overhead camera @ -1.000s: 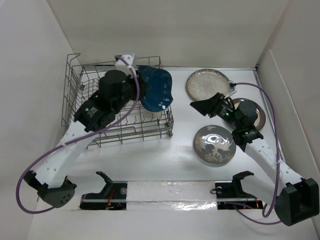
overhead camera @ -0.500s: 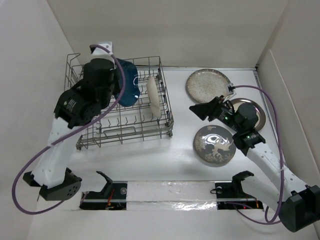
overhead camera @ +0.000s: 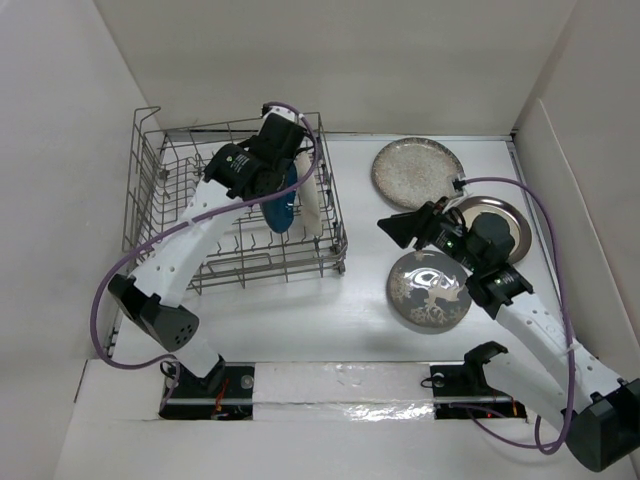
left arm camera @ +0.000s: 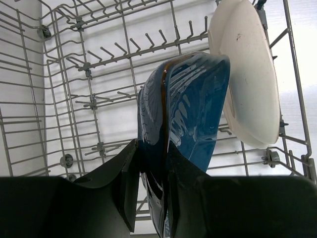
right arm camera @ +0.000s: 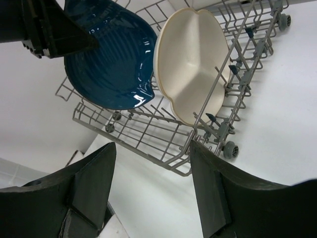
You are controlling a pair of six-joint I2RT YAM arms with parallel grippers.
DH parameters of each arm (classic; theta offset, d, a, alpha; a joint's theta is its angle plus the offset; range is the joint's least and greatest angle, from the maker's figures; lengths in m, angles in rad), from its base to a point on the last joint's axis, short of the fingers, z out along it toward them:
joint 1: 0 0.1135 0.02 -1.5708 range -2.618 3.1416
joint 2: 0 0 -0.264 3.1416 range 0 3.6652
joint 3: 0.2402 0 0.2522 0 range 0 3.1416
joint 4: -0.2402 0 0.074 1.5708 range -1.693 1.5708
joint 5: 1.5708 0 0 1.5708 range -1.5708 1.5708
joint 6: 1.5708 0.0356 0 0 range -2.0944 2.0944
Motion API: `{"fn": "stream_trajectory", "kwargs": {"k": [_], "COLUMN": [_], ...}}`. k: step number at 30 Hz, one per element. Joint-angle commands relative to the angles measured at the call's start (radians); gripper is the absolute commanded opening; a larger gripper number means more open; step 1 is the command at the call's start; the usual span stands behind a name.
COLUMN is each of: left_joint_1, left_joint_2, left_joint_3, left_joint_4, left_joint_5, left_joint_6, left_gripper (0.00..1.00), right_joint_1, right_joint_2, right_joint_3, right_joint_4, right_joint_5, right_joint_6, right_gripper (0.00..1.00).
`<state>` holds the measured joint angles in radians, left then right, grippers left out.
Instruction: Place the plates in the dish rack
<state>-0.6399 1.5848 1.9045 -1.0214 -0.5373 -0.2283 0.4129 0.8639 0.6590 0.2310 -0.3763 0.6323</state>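
My left gripper [overhead camera: 272, 182] is shut on the rim of the dark blue teardrop dish [overhead camera: 281, 207] and holds it on edge inside the dish rack [overhead camera: 150, 200], just left of the cream three-section plate [overhead camera: 312, 205], which stands upright among the tines. In the left wrist view the fingers [left arm camera: 124, 173] pinch the blue dish [left arm camera: 190, 109] next to the cream plate [left arm camera: 250, 84]. My right gripper [overhead camera: 395, 226] is open and empty, hovering right of the rack. The speckled plate [overhead camera: 417, 170], the silver-rimmed plate [overhead camera: 497, 222] and the grey deer plate [overhead camera: 428, 288] lie flat on the table.
The right wrist view looks at the rack's right end [right arm camera: 218, 134], with the blue dish [right arm camera: 111, 64] and cream plate [right arm camera: 190, 64] inside. The right arm covers part of the silver-rimmed plate. White walls close in the table on the left, back and right.
My left arm has brought the blue dish down beside the cream plate. The right arm has barely shifted.
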Motion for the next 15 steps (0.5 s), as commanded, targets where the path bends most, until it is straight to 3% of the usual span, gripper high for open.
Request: {"fn": "stream_trajectory", "kwargs": {"k": [1,15], "left_joint_1": [-0.001,-0.001], "left_joint_2": [-0.022,0.07], "left_joint_3": [0.016,-0.134], "left_joint_4": [0.089,0.116], "left_joint_5": [-0.05,-0.033], "left_joint_6": [0.003,-0.02], "left_gripper": [0.0,0.0], "right_joint_1": [0.012,0.021], "right_joint_2": [-0.019,-0.02], "right_joint_3": [-0.001,-0.015], "right_joint_4": [-0.001,0.01], "right_joint_5": [0.033,0.039], "right_joint_6": [-0.037,-0.036], "right_gripper": [0.66,0.66]}}
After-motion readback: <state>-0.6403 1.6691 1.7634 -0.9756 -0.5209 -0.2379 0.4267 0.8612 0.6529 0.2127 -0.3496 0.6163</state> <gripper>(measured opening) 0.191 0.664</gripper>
